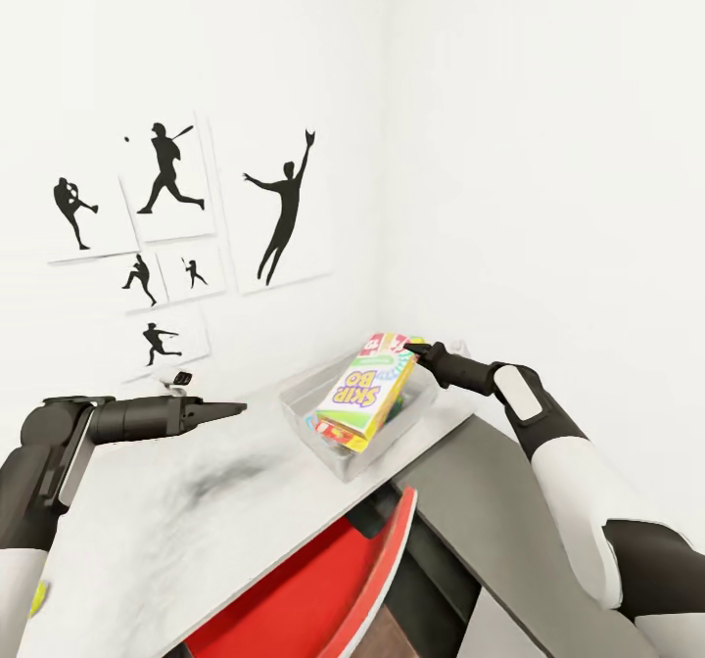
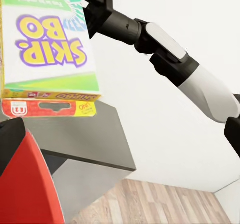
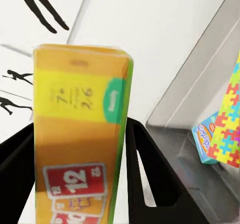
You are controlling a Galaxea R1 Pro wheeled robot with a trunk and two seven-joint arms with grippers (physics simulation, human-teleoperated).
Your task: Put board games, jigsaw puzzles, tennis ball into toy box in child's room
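Right gripper (image 1: 415, 350): my fingers clamp the SKIP-BO box (image 1: 364, 391) by its end.
SKIP-BO box: tilted over the toy box (image 1: 308, 384), at 1 o'clock on the table (image 1: 176, 521).
Left gripper (image 1: 233, 407): at 9 o'clock, holding nothing, fingers wide apart.

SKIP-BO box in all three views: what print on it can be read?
"SKIP BO": purple-edged yellow letters on the white-green SKIP-BO box, upside down in the left wrist view.
"12": red card on the yellow end of the box.
"7+" and "2-6", roughly: same end, blurred.
Other small print: unreadable.
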